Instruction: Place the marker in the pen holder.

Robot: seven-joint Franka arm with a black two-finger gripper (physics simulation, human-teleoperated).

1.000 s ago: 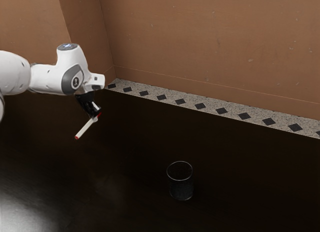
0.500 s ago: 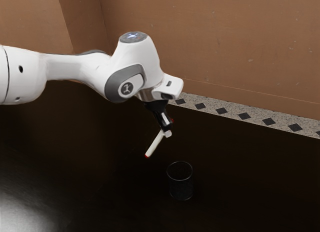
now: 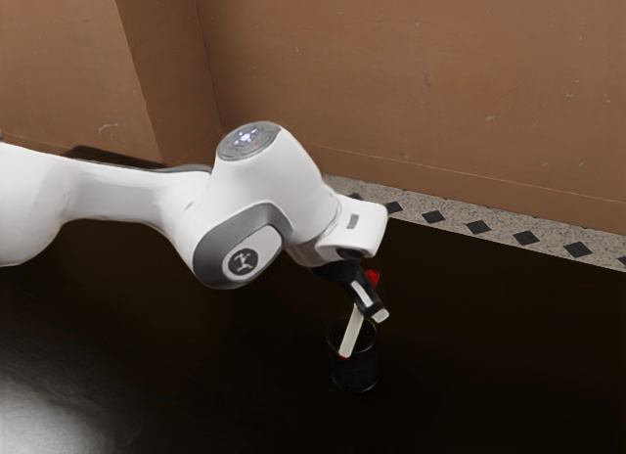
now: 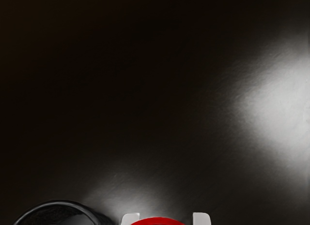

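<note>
My gripper [image 3: 374, 315] is above and slightly toward the exterior view's right of the pen holder [image 3: 356, 373], shut on the marker [image 3: 353, 329]. The marker is white with red ends and leans steeply, its lower end overlapping the holder's mouth; I cannot tell if that end is inside. In the wrist view, the marker's red end [image 4: 157, 221] lies between the two pale fingertips of the gripper [image 4: 166, 220]. The dark round rim of the pen holder [image 4: 59, 202] curves beside them. Part of the holder's rim is hidden in the exterior view.
The dark table [image 3: 509, 366] extends around the holder. A speckled border with black diamonds [image 3: 476, 227] runs along the foot of the brown wall [image 3: 421, 82], behind the arm. A bright reflection [image 4: 283, 106] lies on the tabletop.
My hand has travelled toward the exterior view's right and come down to the holder, carrying the marker. The marker now stands steeper than before. The holder has stayed put.
</note>
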